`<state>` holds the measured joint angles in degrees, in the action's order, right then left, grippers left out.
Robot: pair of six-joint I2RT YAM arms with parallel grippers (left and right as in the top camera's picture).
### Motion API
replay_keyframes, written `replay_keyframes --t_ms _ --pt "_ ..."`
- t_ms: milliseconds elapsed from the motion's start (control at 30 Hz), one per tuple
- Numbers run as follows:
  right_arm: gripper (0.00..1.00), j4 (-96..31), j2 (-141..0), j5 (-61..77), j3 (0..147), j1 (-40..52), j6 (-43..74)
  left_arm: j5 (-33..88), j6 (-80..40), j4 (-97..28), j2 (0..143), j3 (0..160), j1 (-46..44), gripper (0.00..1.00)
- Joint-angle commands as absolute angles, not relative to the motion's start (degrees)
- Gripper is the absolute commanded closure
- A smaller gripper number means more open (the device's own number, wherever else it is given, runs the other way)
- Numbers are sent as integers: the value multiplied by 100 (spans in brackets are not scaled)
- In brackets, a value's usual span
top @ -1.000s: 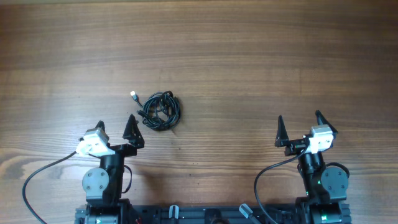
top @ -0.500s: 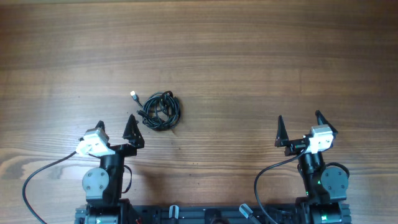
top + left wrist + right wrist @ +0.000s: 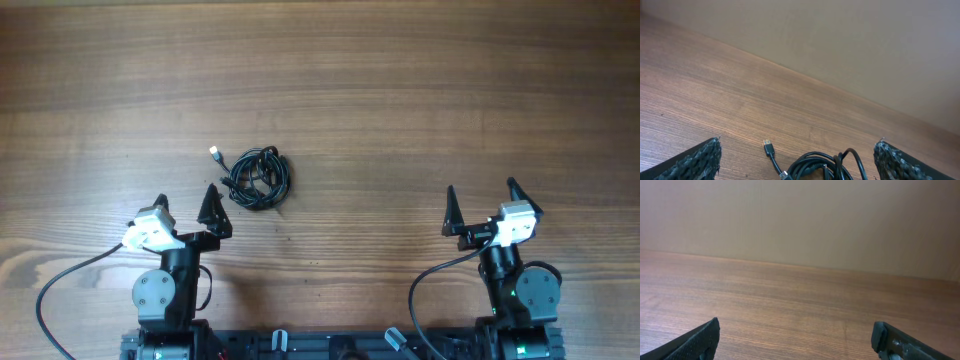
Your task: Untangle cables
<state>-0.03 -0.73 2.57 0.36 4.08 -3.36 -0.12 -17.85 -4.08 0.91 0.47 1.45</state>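
Several cables point(image 3: 257, 179) lie knotted, strands indistinguishable.

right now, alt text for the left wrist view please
A tangle of thin black cables lies on the wooden table at the frame's bottom edge, one plug end sticking out. The left claw is open and empty, its fingertips in the two bottom corners.

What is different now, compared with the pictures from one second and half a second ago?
Nothing visibly changed. The cables lie in the same tangled bundle on the table, and the left gripper and right gripper stay open, away from them, holding nothing.
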Motion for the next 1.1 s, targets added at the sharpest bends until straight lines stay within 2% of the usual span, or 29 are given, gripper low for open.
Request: replay_keyframes --t_ms 0,333,633,767,1067 --pt "0 10 -58 342 30 399 -438 34 -1691 -434 115 32 167 0" --pt "0 10 -58 344 30 399 -440 -56 -1691 -233 115 32 167 0" --pt "0 10 -58 344 30 399 -438 -54 -1763 1811 115 91 167 0" --pt "0 10 -58 342 30 399 -438 -51 -2161 1844 115 381 167 0" --pt "0 10 -58 344 30 399 -436 -54 -2167 1496 115 449 167 0"
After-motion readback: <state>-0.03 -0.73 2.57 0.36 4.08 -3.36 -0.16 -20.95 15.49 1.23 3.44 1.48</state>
